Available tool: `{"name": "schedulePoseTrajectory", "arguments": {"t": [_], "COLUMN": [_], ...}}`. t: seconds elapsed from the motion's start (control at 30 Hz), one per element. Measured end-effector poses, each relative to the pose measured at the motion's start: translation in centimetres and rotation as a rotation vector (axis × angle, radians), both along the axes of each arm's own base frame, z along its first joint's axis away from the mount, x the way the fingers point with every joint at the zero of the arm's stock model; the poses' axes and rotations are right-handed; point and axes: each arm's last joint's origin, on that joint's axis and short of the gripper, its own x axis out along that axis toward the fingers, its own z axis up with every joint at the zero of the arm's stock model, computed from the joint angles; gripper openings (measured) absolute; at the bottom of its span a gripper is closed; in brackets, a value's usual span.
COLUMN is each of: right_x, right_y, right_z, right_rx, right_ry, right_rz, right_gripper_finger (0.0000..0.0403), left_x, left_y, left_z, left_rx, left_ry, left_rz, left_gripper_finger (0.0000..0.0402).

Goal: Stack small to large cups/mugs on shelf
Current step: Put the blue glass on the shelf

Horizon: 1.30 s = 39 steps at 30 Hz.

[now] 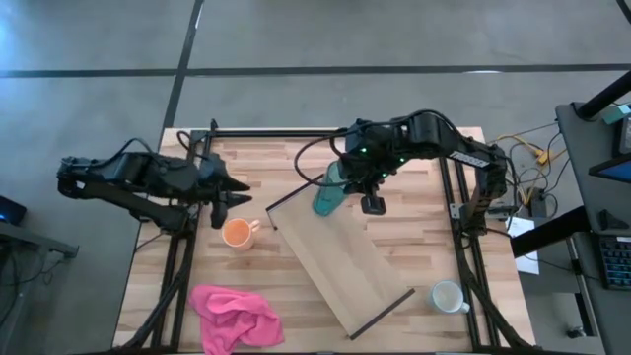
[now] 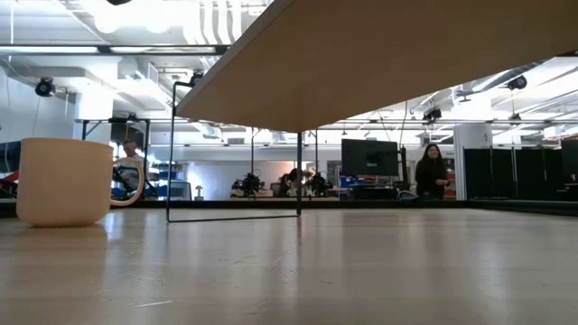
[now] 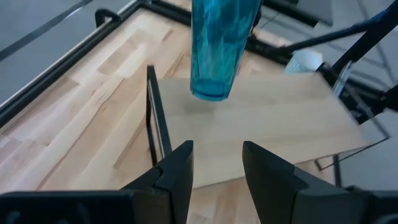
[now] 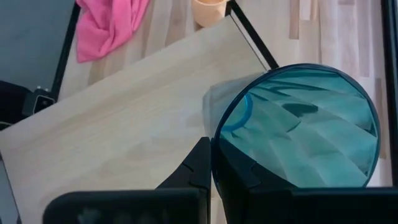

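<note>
Open workshop w/ monitors and seated people beyond a slatted wooden tabletop [image 1: 296, 168]. On it, largest first: shelf [image 1: 345, 261], long axis running roughly 10 to 4 o'clock in the high view, near corner close to the orange mug. Then teal tumbler [image 1: 329, 193], held upright-ish just above shelf's 10–11 o'clock end, base not yet down per left wrist view, rim pinched by right gripper [image 1: 347, 183], fingers clamped on the wall. Then orange mug [image 1: 237, 233], at 9 o'clock of shelf, on the table just beside it. Then whitish mug [image 1: 448, 296], at 4 o'clock, off shelf's far end, well apart from both arms. Left gripper [image 1: 229, 197] at 12 o'clock of orange mug, near, fingers partly open, holding nothing. Key relation: tumbler directly over shelf end, so prob. a straight drop next. Orange mug much nearer left arm; whitish mug on right arm's side.
</note>
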Motion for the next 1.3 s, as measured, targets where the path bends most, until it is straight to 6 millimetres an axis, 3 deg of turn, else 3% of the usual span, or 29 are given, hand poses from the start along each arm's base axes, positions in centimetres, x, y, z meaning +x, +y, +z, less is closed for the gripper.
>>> {"name": "schedulePoseTrajectory", "arguments": {"t": [0.3, 0.6, 1.3], "right_x": [1.7, 2.2, 3.1], "right_y": [0.3, 0.4, 0.6], "right_z": [-1.7, -1.8, -1.7], "right_rx": [0.025, 0.033, 0.025], "right_ry": [0.049, 0.035, -0.042], "right_rz": [0.022, 0.011, 0.021], "right_gripper_finger": [0.0009, 0.0009, 0.0047], "left_x": [2.3, 3.7, 5.1], "left_y": [-0.4, -0.7, -0.9], "left_z": [-0.8, -1.0, -1.7], "left_rx": [0.033, 0.103, 0.109], "left_ry": [0.042, 0.043, 0.067], "left_rz": [-0.009, -0.05, -0.05], "left_gripper_finger": [0.0125, 0.0125, 0.0125]}}
